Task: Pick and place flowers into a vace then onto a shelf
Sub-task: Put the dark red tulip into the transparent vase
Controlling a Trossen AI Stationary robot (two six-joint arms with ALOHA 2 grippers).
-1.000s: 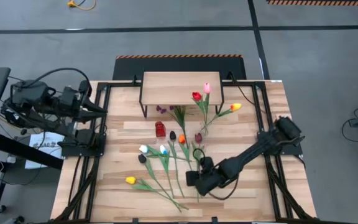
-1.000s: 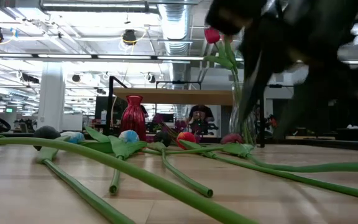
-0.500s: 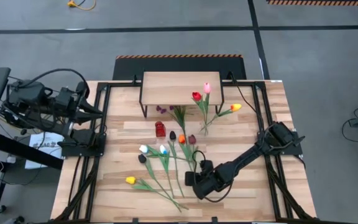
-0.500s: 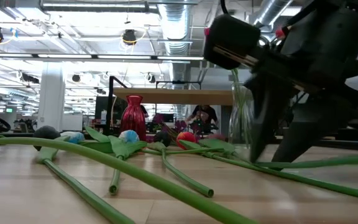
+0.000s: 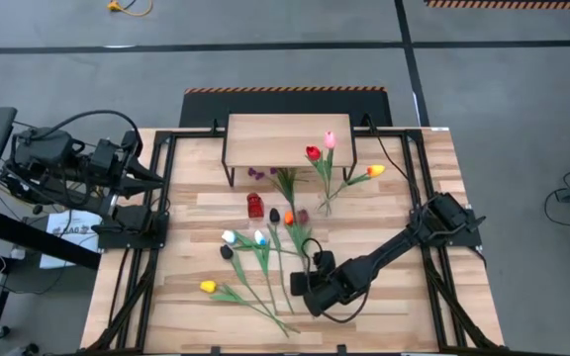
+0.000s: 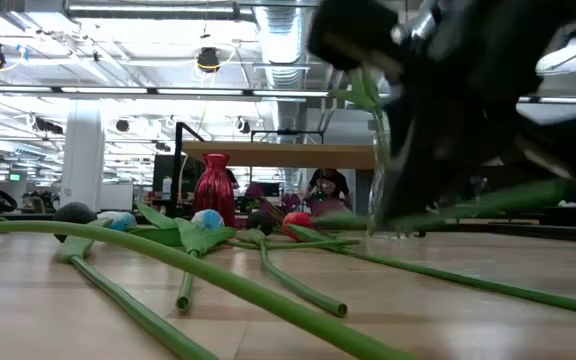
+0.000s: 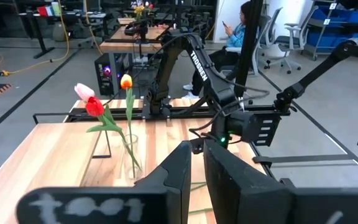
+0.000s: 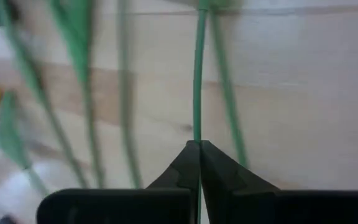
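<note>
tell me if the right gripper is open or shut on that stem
Shut: in the right wrist view the right gripper fingers meet around a green flower stem.

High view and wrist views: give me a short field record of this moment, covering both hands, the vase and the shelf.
right hand: shut on a green stem, low over the table's near middle
left hand: shut, holding nothing, parked at the table's left edge
glass vase: upright, holds red, pink and orange tulips
shelf: top bare
loose flowers: lying on the table
</note>
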